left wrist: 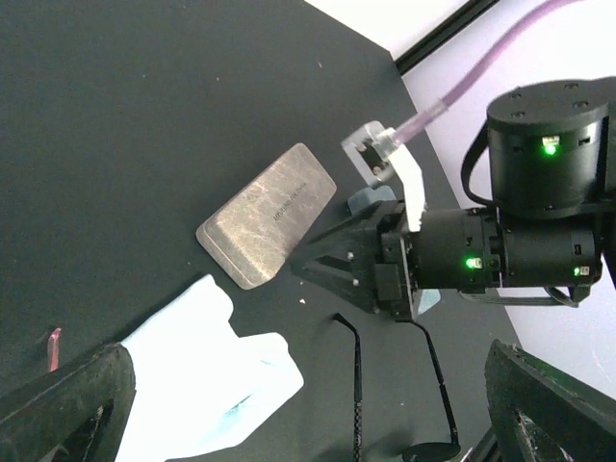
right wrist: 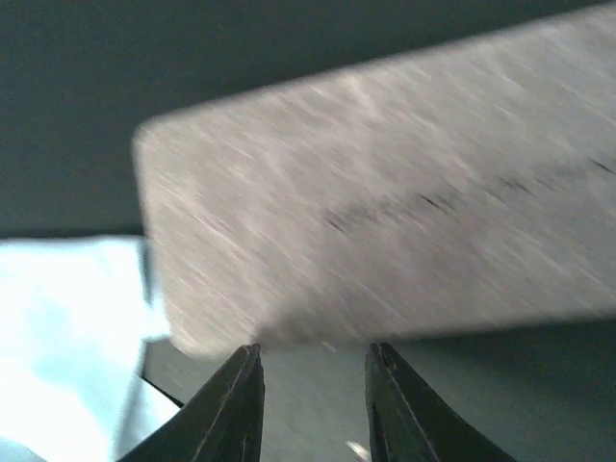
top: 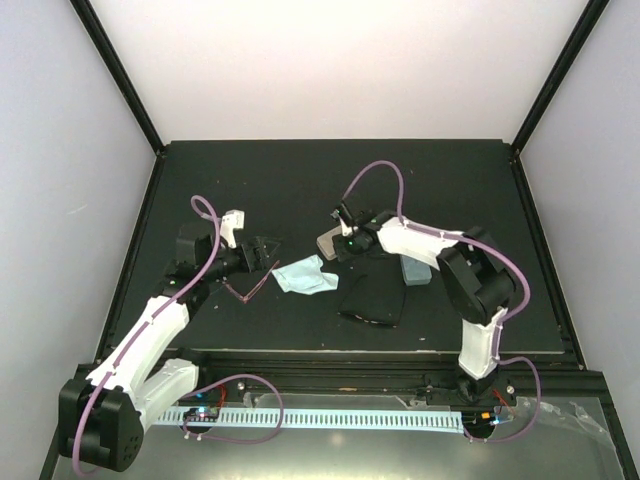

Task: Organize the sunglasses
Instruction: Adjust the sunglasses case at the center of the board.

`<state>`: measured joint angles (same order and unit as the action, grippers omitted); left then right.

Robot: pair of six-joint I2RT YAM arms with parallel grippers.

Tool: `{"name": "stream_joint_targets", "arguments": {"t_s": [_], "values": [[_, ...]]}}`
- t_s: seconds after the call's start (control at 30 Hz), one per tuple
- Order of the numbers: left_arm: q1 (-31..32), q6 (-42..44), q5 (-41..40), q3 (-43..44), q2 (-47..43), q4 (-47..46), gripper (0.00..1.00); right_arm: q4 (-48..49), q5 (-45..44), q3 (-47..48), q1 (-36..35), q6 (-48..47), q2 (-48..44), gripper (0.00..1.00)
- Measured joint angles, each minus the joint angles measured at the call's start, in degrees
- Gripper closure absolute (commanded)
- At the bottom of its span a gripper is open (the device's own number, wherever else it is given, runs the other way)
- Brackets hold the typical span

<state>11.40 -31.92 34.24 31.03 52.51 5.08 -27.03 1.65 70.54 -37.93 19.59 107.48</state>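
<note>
The reddish-pink wire sunglasses [top: 249, 288] lie on the black table just in front of my left gripper [top: 262, 250]; only a pink tip [left wrist: 53, 348] shows in the left wrist view. The left gripper [left wrist: 308, 354] is wide open and empty. The black sunglasses [top: 371, 302] lie with temples unfolded [left wrist: 358, 385] near the table's front, under my right arm. My right gripper [top: 346, 240] is open, with its fingertips [right wrist: 241, 385] at the near edge of the beige-grey case [right wrist: 385, 212]. It holds nothing.
The beige-grey case [top: 333, 243] lies mid-table. A crumpled light blue cloth [top: 306, 275] is between the two grippers and also shows in the left wrist view [left wrist: 207, 371]. A blue-grey case [top: 417, 271] lies under the right forearm. White walls stand round the table.
</note>
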Motion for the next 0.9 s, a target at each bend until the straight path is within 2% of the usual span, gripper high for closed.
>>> {"name": "stream_joint_targets", "arguments": {"t_s": [0.3, 0.43, 0.53, 0.73, 0.8, 0.9], "values": [[0.0, -0.1, -0.9, -0.1, 0.0, 0.0, 0.01, -0.5, 2.9, 13.2, -1.6, 0.5, 11.8, 0.68], [0.2, -0.1, -1.0, -0.1, -0.4, 0.0, 0.01, -0.9, 1.6, 20.1, -1.6, 1.2, 16.2, 0.62], [0.3, -0.1, -1.2, -0.1, -0.8, 0.0, 0.01, -1.1, 1.1, 23.4, -1.6, 1.4, 16.9, 0.53], [0.3, -0.1, -1.4, -0.1, -1.0, 0.0, 0.01, 1.0, 0.5, 21.6, -1.2, -0.3, 13.4, 0.15], [0.3, -0.1, -1.5, -0.1, -1.1, 0.0, 0.01, 1.8, -0.4, 19.0, -0.5, -1.6, 11.3, 0.09], [0.3, -0.1, -1.5, -0.2, -1.1, 0.0, 0.01, 3.6, -1.4, 15.2, 1.2, -5.8, 9.0, 0.06]]}}
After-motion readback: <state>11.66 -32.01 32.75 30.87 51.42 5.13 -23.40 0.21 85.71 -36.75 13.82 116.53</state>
